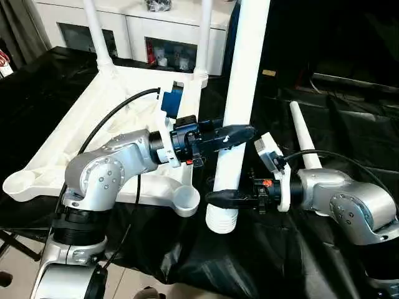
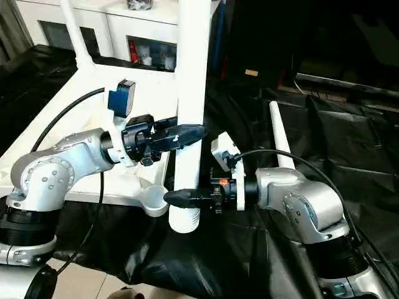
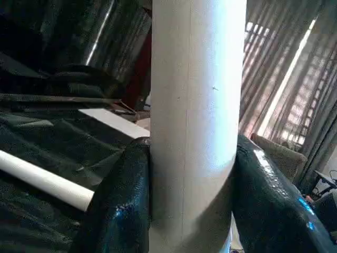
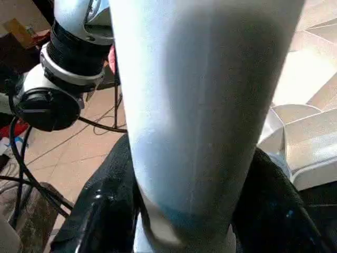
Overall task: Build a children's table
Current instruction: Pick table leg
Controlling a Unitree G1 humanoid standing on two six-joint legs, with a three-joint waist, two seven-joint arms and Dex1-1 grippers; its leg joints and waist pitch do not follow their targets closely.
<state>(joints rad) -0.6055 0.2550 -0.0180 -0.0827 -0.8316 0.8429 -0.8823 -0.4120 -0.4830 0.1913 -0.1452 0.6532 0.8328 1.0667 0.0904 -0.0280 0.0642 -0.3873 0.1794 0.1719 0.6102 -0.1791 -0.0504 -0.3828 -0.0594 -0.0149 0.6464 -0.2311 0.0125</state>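
The children's table top (image 1: 93, 118) lies upside down on black cloth, its ribbed underside up. Two white legs (image 1: 98, 31) (image 1: 204, 37) stand in its far corner sockets. A third leg (image 1: 240, 81) hangs upright just right of the empty near-right socket (image 1: 187, 200), its ribbed end (image 1: 221, 221) lowest. My left gripper (image 1: 234, 134) is shut on this leg at mid-height, its fingers (image 3: 118, 200) pressing both sides. My right gripper (image 1: 224, 199) is shut on the same leg lower down, close above the ribbed end, fingers (image 4: 100, 211) hugging it. Another leg (image 1: 305, 137) lies on the cloth to the right.
A white cabinet (image 1: 137, 31) stands behind the table top. Black cloth (image 1: 299, 261) covers the work surface and falls over its front edge. Light floor (image 1: 19, 274) shows at the lower left beside my left arm.
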